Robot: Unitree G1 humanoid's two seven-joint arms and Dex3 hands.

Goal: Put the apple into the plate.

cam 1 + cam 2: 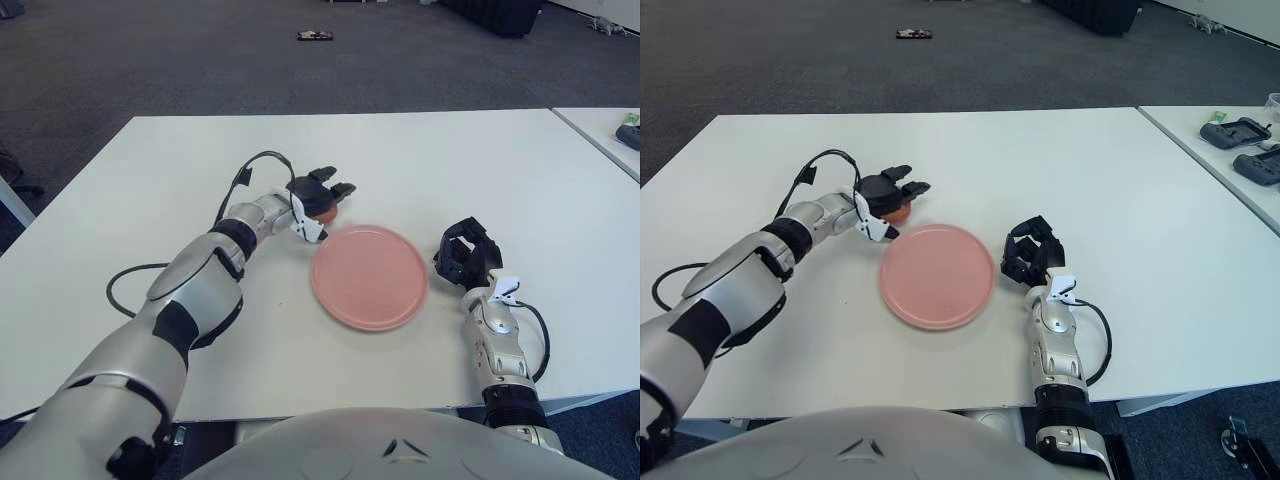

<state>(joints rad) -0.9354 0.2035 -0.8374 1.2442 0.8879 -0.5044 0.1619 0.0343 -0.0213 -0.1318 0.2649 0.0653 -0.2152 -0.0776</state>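
A small reddish apple [323,212] sits on the table under my left hand [318,196], whose dark fingers are still spread. Hand and apple are just beyond the far left rim of the round pink plate [369,276], which lies flat near the middle of the white table [450,160]. In the right eye view the apple [897,211] shows under the same left hand [889,192], with the plate [937,275] to its lower right. My right hand [465,251] stays idle just right of the plate, fingers curled and holding nothing.
A second white table [610,130] stands at the far right with dark devices [1238,132] on it. A black cable [118,285] trails along my left arm over the tabletop. A small dark object [314,36] lies on the carpet beyond the table.
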